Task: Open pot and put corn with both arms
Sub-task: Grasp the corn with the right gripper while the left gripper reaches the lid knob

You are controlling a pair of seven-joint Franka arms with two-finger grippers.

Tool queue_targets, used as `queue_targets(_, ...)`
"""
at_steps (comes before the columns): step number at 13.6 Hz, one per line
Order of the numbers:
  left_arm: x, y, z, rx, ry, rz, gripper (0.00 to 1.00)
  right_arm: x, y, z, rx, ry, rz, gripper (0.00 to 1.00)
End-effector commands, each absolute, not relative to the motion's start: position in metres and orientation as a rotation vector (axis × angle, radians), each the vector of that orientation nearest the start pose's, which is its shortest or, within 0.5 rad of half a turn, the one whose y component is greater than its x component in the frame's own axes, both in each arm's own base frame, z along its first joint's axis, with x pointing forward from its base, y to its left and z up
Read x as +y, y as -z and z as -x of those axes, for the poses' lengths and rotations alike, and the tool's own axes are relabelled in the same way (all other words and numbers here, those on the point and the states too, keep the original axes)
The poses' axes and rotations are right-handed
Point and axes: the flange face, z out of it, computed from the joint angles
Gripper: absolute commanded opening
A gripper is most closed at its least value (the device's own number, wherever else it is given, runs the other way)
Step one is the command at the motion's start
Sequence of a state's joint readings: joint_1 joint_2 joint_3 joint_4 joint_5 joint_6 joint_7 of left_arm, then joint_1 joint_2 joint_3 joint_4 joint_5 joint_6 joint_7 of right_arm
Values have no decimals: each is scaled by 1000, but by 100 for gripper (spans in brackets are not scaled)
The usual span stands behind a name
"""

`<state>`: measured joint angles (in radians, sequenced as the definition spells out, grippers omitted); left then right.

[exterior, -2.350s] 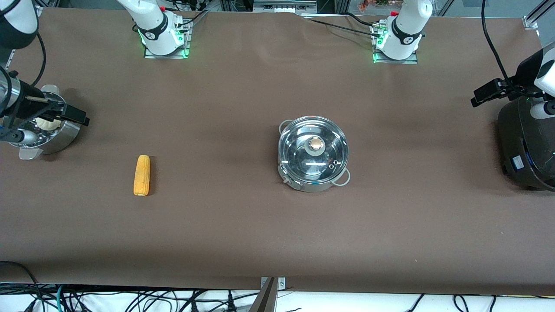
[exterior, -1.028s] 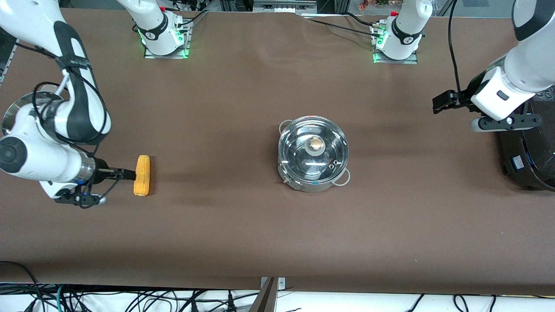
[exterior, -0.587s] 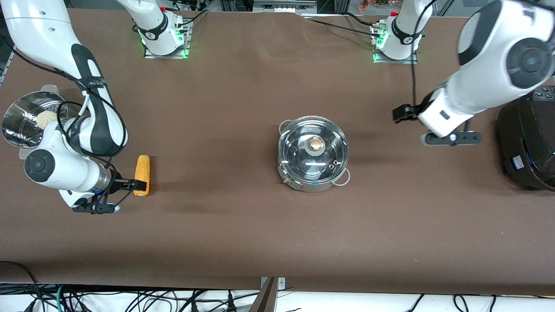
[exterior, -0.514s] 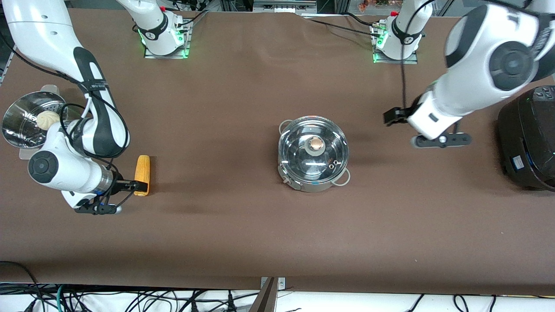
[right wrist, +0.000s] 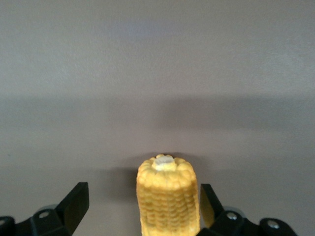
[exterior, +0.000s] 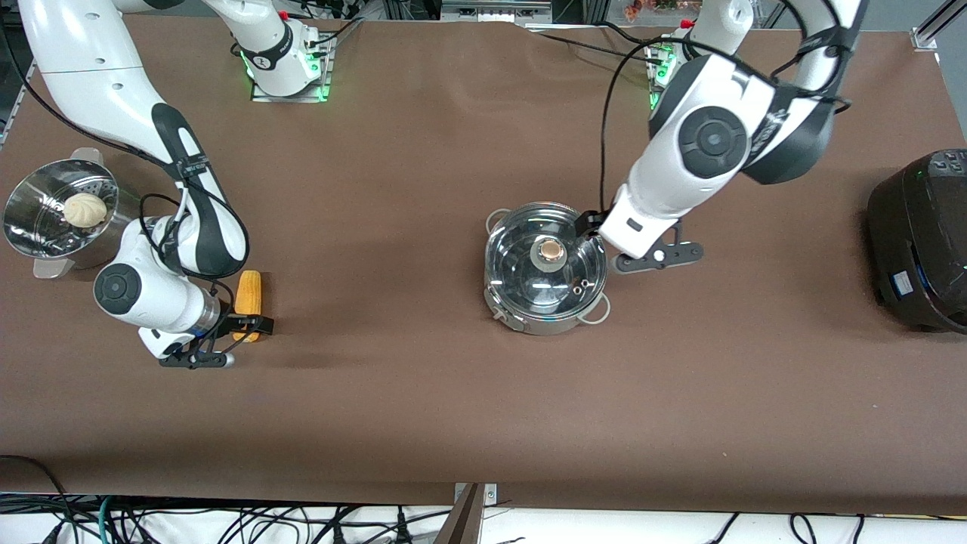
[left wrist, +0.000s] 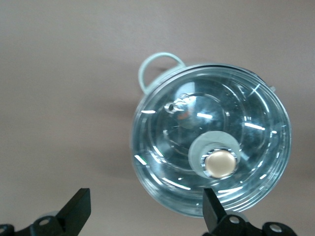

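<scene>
Now the left gripper (exterior: 588, 224), fingers spread, has moved from the cooker (exterior: 918, 242) to over the lidded pot (exterior: 545, 268) at mid-surface. Right gripper (exterior: 253, 326), spread, has straddled the corn (exterior: 247, 295) lying flat.

The right gripper (exterior: 253, 325) and its wrist hide part of the corn (exterior: 247, 293). The right wrist view cuts off the corn's (right wrist: 169, 196) length. The black cooker (exterior: 918, 242) runs past the front view's edge.
</scene>
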<state>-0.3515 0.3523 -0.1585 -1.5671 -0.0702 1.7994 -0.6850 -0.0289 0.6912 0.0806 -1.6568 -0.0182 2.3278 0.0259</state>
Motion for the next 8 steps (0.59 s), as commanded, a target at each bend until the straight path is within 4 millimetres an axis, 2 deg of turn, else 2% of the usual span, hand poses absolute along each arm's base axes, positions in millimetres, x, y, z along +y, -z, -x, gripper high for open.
queue_targets(1,-356,-421,-574,-291,-242,3140,100,20,-213,-671,-115,-26,3113,100)
queue_targets(4,-386,-405,-570,-206,-212,3121,100,10,-212,-667,-193,-37,3111,100)
queue_targets(8,-391,-386,-580,-151,-127,3126,100,8,-210,-654,-191,-27,3113,100)
